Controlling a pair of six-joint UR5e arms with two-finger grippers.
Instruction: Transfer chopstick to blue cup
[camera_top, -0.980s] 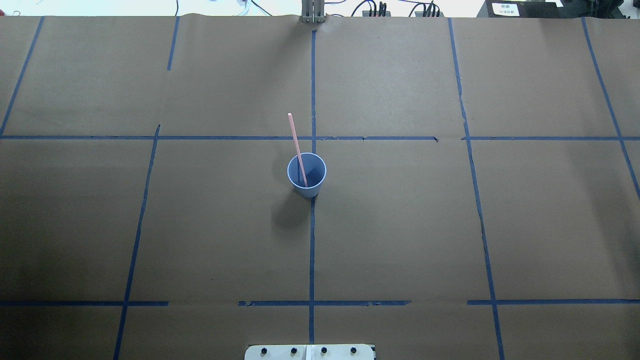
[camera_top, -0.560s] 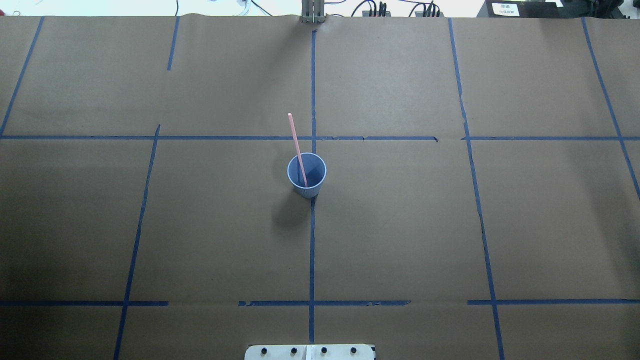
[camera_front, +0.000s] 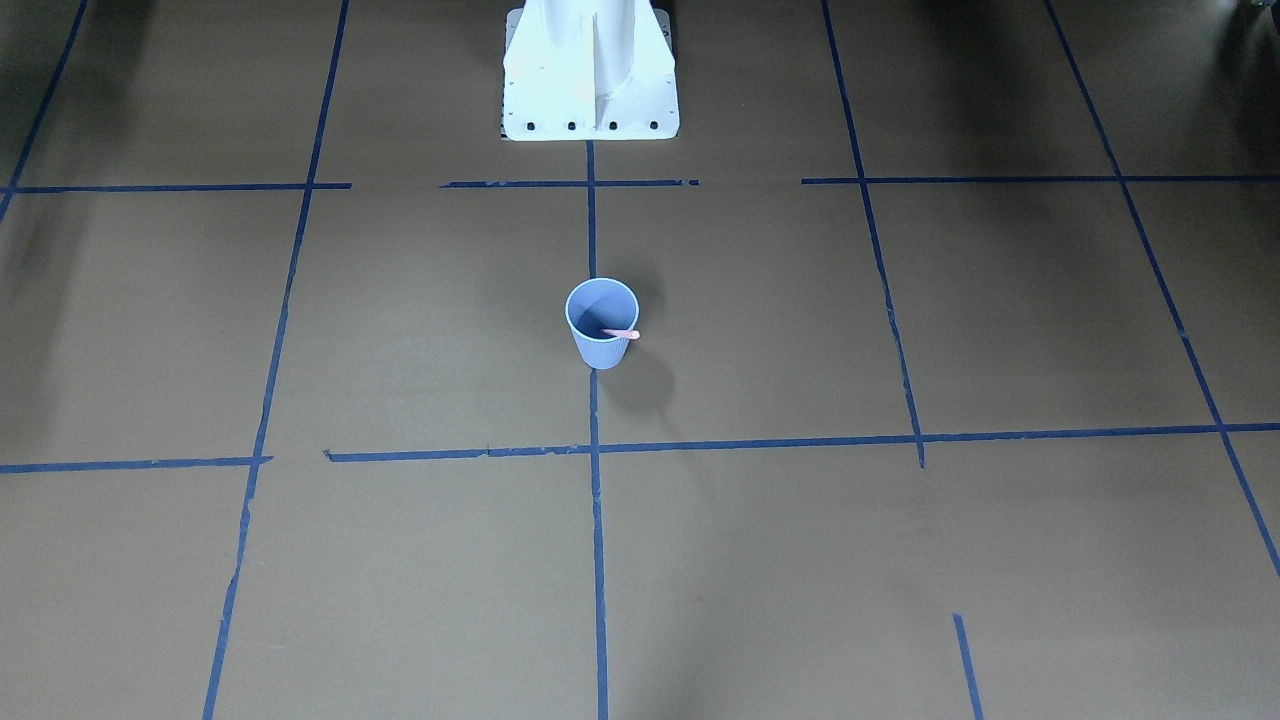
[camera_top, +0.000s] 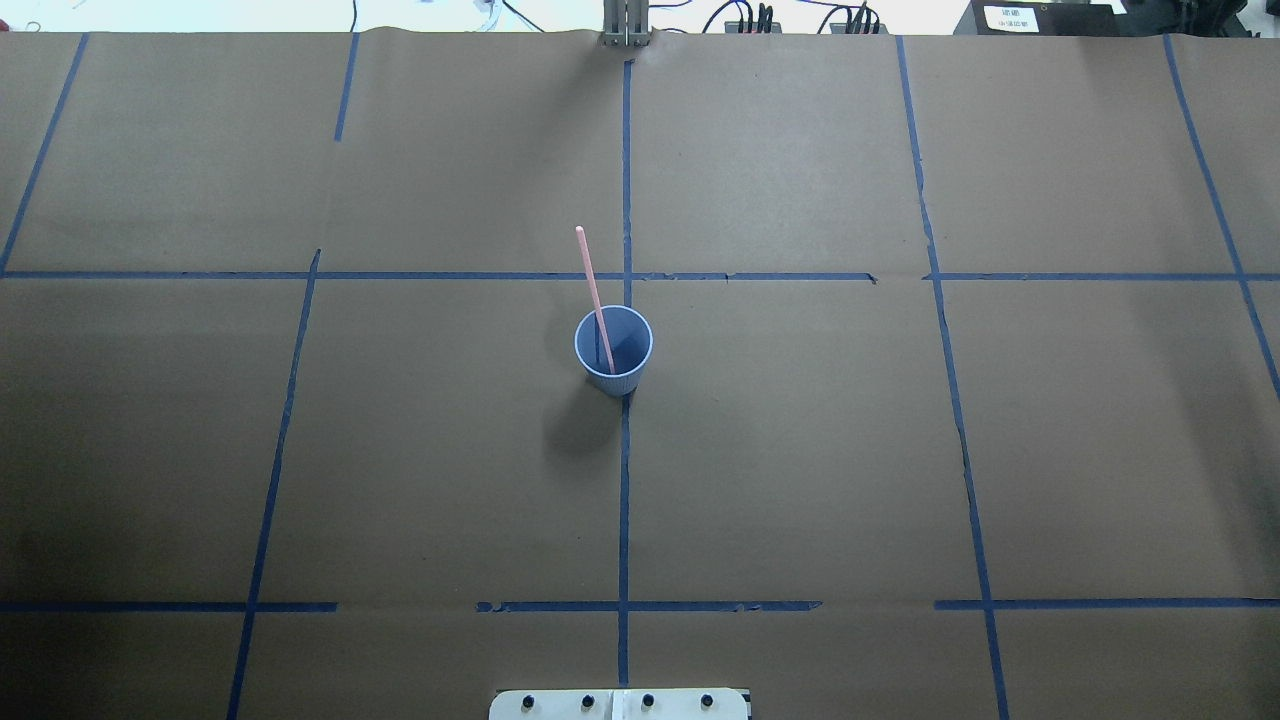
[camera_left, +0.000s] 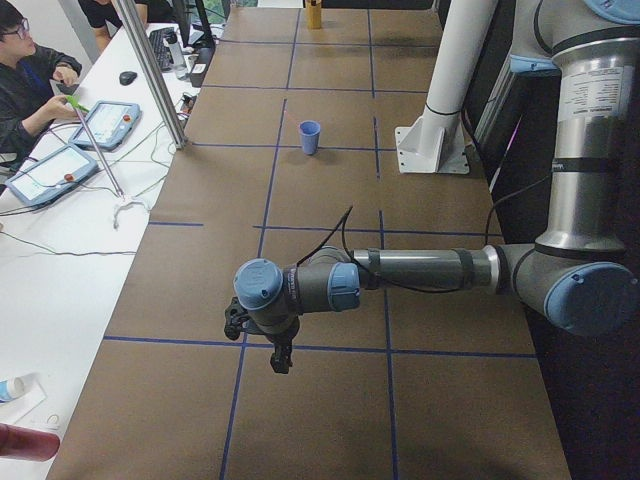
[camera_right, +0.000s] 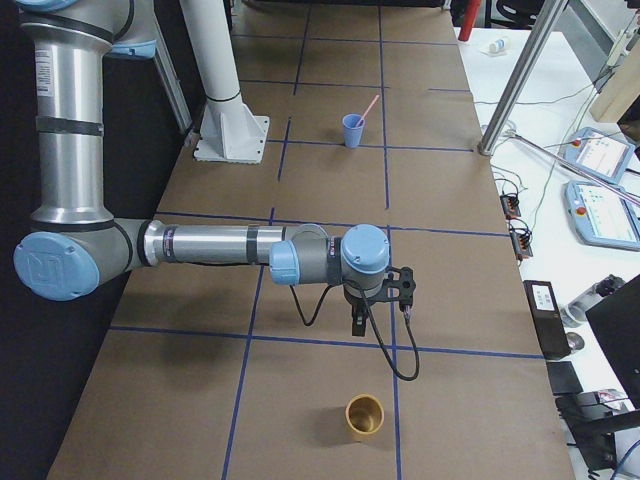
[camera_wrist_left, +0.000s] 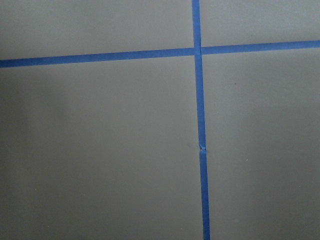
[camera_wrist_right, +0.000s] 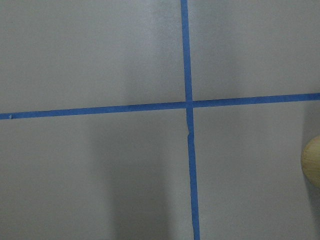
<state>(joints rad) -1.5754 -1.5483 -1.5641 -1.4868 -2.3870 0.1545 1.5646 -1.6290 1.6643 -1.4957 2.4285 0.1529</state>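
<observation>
Horizontally outstretched left arm (camera_left: 420, 268), right arm (camera_right: 210, 243), chopstick (camera_top: 590, 275) in blue cup (camera_top: 614, 384)

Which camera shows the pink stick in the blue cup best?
Overhead exterior: the chopstick shows almost whole, leaning out of the blue cup. Front-facing shows only a short pink bit at the rim; exterior right shows it small and far; exterior left and both wrist views show none of it.

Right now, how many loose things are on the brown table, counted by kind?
Cups: 2, the blue cup and a tan cup
Chopsticks: 1, the pink chopstick, standing in the blue cup
Total: 3
</observation>
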